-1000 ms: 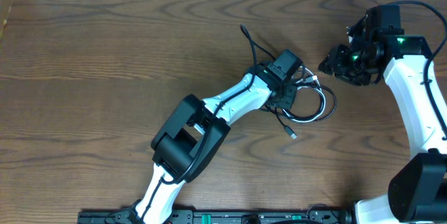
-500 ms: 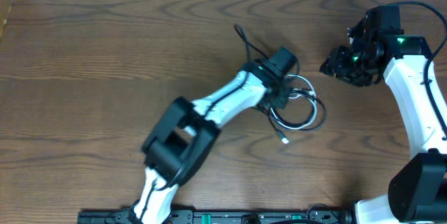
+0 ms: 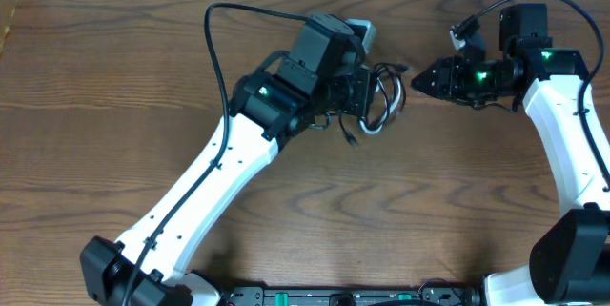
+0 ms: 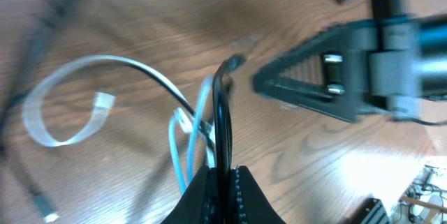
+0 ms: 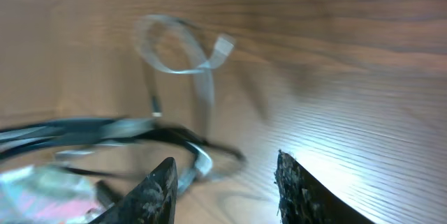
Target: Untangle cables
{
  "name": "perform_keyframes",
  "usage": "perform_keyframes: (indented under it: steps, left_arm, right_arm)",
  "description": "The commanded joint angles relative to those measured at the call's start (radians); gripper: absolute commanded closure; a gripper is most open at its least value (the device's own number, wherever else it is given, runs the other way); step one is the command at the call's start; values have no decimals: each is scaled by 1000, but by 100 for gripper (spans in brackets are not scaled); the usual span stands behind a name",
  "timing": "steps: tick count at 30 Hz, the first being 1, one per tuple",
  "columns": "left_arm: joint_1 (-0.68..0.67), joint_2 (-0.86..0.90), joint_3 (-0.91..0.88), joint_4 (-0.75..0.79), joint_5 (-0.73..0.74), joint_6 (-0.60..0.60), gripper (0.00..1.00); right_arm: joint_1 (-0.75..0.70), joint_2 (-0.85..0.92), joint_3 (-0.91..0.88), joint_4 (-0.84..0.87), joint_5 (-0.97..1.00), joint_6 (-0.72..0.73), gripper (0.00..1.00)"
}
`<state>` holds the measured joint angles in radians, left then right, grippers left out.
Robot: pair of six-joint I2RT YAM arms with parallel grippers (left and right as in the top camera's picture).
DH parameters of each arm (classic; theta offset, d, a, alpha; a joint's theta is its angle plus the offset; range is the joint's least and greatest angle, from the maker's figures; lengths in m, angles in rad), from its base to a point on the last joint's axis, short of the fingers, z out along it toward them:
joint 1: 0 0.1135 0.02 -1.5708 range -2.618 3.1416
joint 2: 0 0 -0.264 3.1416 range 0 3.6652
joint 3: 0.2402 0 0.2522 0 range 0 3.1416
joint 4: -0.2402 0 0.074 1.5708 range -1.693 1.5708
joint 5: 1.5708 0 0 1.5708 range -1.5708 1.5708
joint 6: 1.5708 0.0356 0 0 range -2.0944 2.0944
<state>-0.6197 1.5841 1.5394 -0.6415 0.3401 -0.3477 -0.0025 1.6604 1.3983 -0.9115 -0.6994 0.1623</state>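
Dark wood-grain table [image 3: 114,77]. At its far middle, the left gripper [image 4: 225,179] is clamped tight on the black cable [image 4: 222,112], and the white cable [image 4: 63,77] loops loosely around it. Just to the right, the right gripper [image 5: 227,178] stands partly open and empty, its tips pointing at the bundle.

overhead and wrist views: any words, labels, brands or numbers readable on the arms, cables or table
No readable text in any view.
The left arm, right arm, cables and table show no lettering; the green lights are lamps, not signs.
Both wrist views are blurred.
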Motion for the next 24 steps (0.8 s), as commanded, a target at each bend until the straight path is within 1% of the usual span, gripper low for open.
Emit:
perform_keyframes:
  steps: [1, 5, 14, 19, 24]
  left_arm:
    - [35, 3, 0, -9, 19, -6, 93]
    - [43, 3, 0, -5, 19, -7, 93]
    - [43, 3, 0, -6, 19, -18, 92]
    - [43, 3, 0, -5, 19, -25, 93]
    - [43, 3, 0, -5, 19, -25, 93]
  right_arm:
    - [15, -19, 12, 5, -129, -44, 58]
    - [49, -18, 12, -2, -74, -21, 58]
    - [166, 24, 11, -1, 100, 111, 57]
    - [199, 48, 11, -6, 208, 183, 59]
    - [227, 54, 11, -16, 312, 225, 60]
